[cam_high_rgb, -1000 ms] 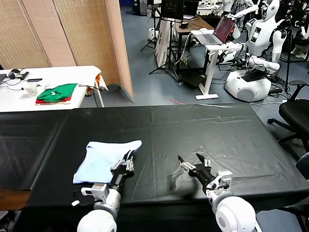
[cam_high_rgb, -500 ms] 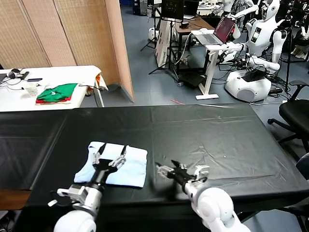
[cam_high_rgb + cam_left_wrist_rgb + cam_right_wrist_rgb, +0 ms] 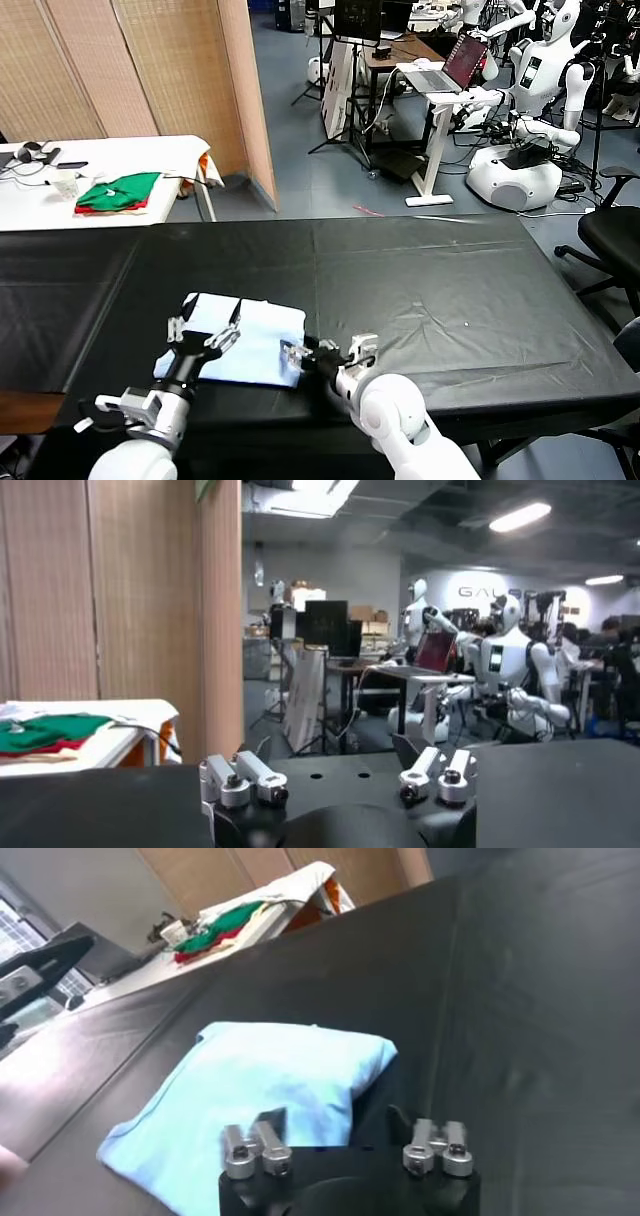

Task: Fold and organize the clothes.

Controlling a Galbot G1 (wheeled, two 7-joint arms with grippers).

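The light-blue shirt lies folded into a compact pad on the black table, between the two hands, its longer side running from one hand to the other. The right hand is the nearer, its half-open fingertips at the shirt's corner; the shirt lies ahead and to the left of it. The left hand hovers over the opposite edge, fingers spread wide and holding nothing. Whether the right fingertips already pinch fabric cannot be told, and the left wrist view shows no shirt.
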